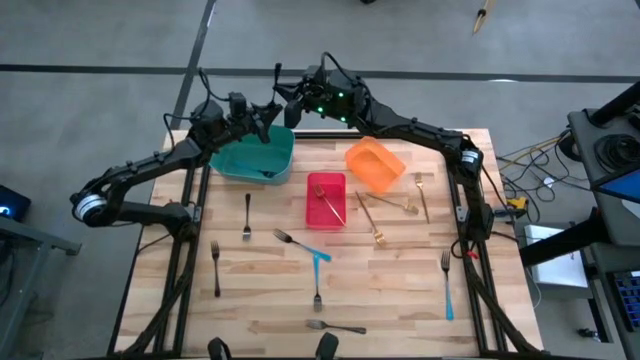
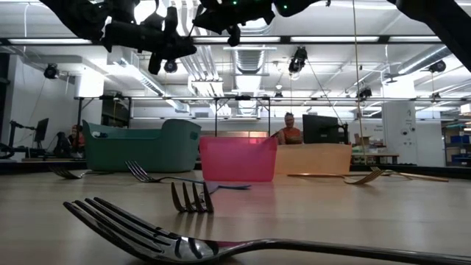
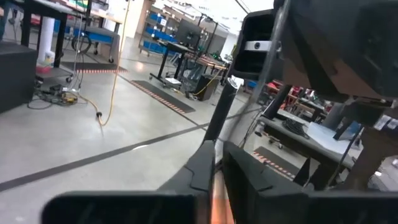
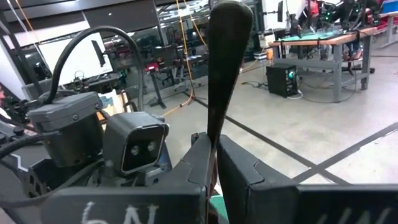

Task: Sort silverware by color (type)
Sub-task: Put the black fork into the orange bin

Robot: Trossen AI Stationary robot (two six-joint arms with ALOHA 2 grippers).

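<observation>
Both grippers hang high over the table's far edge, facing each other above the teal bin (image 1: 252,155). My left gripper (image 1: 265,125) (image 3: 217,149) is shut on a thin dark fork handle. My right gripper (image 1: 291,108) (image 4: 214,143) is shut on a broad dark fork handle. One fork lies inside the teal bin (image 1: 265,172), and a gold fork (image 1: 330,205) lies in the red bin (image 1: 325,185). Dark forks (image 1: 247,215) (image 1: 215,267), silver forks (image 1: 290,240) (image 1: 335,326), blue-handled forks (image 1: 446,285) and gold forks (image 1: 372,218) lie flat on the table. My left gripper pinches a thin dark handle (image 3: 219,127) between its two fingers. The handle shows edge-on and runs out past the fingertips, lifted clear of the table; which end is held cannot be told. My right gripper pinches a dark fork handle (image 4: 217,118) between its two fingers. The handle stands out beyond the fingertips, its rounded end (image 4: 230,15) free. The fork is lifted clear, and its tines are hidden behind the fingers.
An orange bin (image 1: 375,163) stands at an angle right of the red bin. Three more gold forks (image 1: 422,195) (image 1: 395,203) lie near it. Bare wood shows along the near left and near right of the table. People sit in the room beyond (image 2: 288,129).
</observation>
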